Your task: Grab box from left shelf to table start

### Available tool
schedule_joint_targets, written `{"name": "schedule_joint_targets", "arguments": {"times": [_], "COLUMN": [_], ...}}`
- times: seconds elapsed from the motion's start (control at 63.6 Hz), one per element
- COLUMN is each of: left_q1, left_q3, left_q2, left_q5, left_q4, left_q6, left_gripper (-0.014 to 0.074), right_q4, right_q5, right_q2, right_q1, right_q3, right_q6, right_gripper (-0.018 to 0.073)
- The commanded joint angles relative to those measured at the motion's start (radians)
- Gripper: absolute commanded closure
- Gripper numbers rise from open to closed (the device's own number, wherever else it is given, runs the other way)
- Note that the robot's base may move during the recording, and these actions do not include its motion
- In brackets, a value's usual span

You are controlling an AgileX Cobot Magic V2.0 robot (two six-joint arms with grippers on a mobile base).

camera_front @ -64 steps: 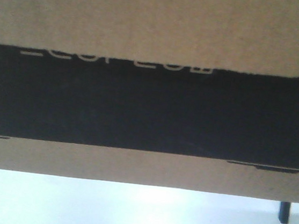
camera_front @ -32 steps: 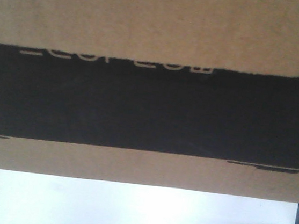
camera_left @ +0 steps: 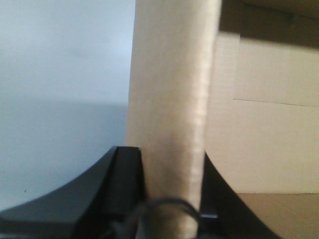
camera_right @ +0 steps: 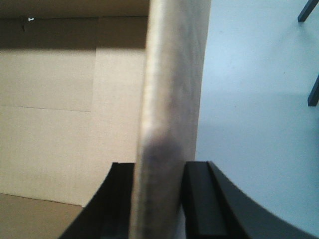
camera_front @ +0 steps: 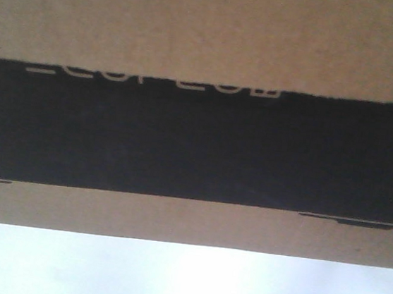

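Note:
The box (camera_front: 209, 35), brown cardboard with a black panel and white lettering, fills most of the front view, very close to the camera. Below it shows the white floor (camera_front: 181, 280). In the left wrist view my left gripper (camera_left: 169, 167) is shut on an upright cardboard wall of the box (camera_left: 169, 89), one black finger on each side. My right gripper (camera_right: 158, 172) is shut the same way on the opposite cardboard wall (camera_right: 172, 74). The box's pale inside (camera_right: 60, 99) lies beside each wall. The left shelf is out of view.
White surface (camera_left: 60, 99) spreads outside the box in both wrist views. Two thin dark legs (camera_right: 313, 89) stand at the far right edge of the right wrist view.
A dark upright post at the lower right of the front view slid rightward and has left the frame. The box keeps the same place in the view.

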Motion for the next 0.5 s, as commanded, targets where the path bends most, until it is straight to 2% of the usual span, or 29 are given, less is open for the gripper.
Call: {"name": "schedule_joint_targets", "arguments": {"times": [0.0,0.487], "left_q1": [-0.006,-0.006], "left_q3": [-0.038,-0.038], "left_q2": [-0.008,-0.008], "left_q5": [-0.165,-0.165], "left_q4": [-0.042,-0.042], "left_q6": [-0.024,-0.024], "left_gripper": [0.0612,0.0612], "right_q4": [-0.043,-0.043], "right_q5": [-0.096,-0.095], "right_q2": [0.001,0.002], "right_q1": [-0.006,-0.006], "right_q3": [-0.027,-0.027], "right_q6": [-0.008,-0.008], "right_gripper": [0.0503,0.0503]}}
